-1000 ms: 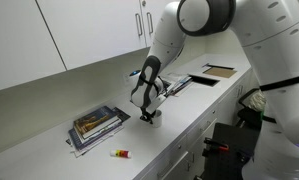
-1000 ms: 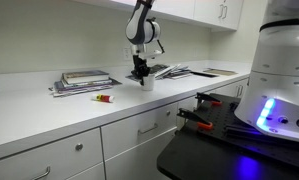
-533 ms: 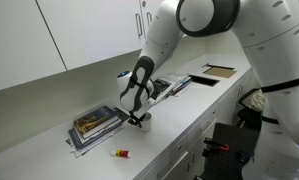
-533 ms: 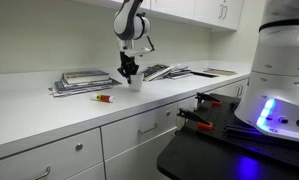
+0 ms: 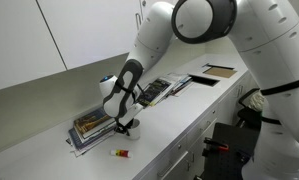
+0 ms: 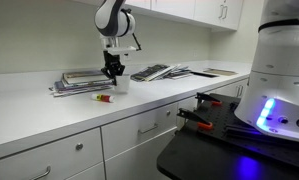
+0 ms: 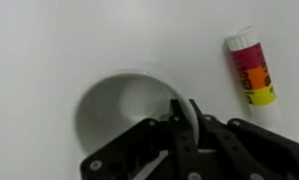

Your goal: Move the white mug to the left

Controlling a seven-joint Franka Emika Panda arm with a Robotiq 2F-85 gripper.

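The white mug (image 7: 124, 112) is a small plain cup seen from above in the wrist view, its open mouth facing the camera. My gripper (image 7: 184, 108) is shut on the mug's rim, one finger inside and one outside the wall. In both exterior views the gripper (image 5: 122, 122) (image 6: 113, 72) hangs over the white counter next to the stack of books, and the mug (image 5: 128, 126) (image 6: 120, 83) shows below the fingers, mostly in plain sight.
A stack of books (image 5: 94, 124) (image 6: 81, 80) lies close beside the mug. A small red-and-yellow tube (image 7: 250, 67) (image 5: 120, 153) (image 6: 104, 98) lies on the counter near the front edge. Magazines (image 6: 159, 71) and a dark tray (image 5: 218, 71) lie farther along. Cabinets hang above.
The arm has carried the mug along the counter from beside the magazines to next to the stack of books. The tube has come into the wrist area.
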